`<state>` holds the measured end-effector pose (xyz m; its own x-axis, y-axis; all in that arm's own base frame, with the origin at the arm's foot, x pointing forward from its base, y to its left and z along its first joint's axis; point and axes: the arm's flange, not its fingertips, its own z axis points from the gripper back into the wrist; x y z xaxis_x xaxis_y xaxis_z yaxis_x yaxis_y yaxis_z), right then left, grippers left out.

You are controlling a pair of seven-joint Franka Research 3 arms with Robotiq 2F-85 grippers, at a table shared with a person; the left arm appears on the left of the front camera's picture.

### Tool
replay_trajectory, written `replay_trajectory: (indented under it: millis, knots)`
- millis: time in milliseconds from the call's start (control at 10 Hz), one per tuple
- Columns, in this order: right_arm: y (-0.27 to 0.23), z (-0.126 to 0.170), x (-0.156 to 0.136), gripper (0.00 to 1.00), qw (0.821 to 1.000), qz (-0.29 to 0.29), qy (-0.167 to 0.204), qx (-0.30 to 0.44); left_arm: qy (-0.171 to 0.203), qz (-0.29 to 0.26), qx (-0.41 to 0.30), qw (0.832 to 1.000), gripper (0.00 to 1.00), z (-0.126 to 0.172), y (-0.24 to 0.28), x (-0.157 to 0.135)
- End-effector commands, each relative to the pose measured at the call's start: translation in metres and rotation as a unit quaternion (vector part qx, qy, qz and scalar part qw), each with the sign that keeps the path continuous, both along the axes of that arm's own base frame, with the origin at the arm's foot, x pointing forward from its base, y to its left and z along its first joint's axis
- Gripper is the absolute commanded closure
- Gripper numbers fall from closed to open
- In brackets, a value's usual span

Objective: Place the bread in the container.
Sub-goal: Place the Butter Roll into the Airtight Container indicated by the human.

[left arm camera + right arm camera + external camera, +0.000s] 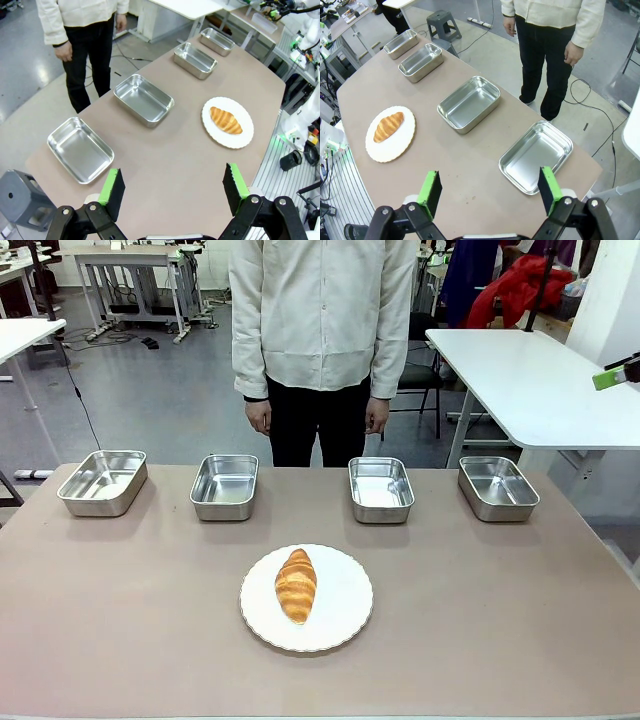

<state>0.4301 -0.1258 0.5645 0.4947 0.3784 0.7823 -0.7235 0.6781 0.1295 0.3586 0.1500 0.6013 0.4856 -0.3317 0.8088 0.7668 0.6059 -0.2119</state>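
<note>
4 steel pans (381, 488) are sitting in a row along the far edge of the table (120, 640), before the standing person (322, 330). Croissant (296, 584) is lying on the white plate (350, 625) at near centre, long axis running near-to-far. Left gripper (172, 170) and right gripper (489, 172) are both hovering high, jaws spread wide, gripping nothing; croissant is lying ahead and inward of each, neither arm clearly nearer. Which pan is meant: cannot tell. Right gripper's pad (607, 379) is poking into the front view's right edge, rest cut off.

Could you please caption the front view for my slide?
Croissant on a white plate, four empty steel pans behind, person standing beyond.
</note>
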Motion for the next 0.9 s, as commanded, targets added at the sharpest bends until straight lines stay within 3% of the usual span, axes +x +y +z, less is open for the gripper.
replay_trajectory:
  millis: [0,800]
  knots:
    - [0.0007,0.0001,0.0012,0.00,1.000,0.003,-0.007,0.006,-0.007,-0.006,-0.003,1.000,0.00,0.0018,-0.0009,-0.0018]
    - [0.0007,0.0001,0.0012,0.00,1.000,0.003,-0.007,0.006,-0.007,-0.006,-0.003,1.000,0.00,0.0018,-0.0009,-0.0018]
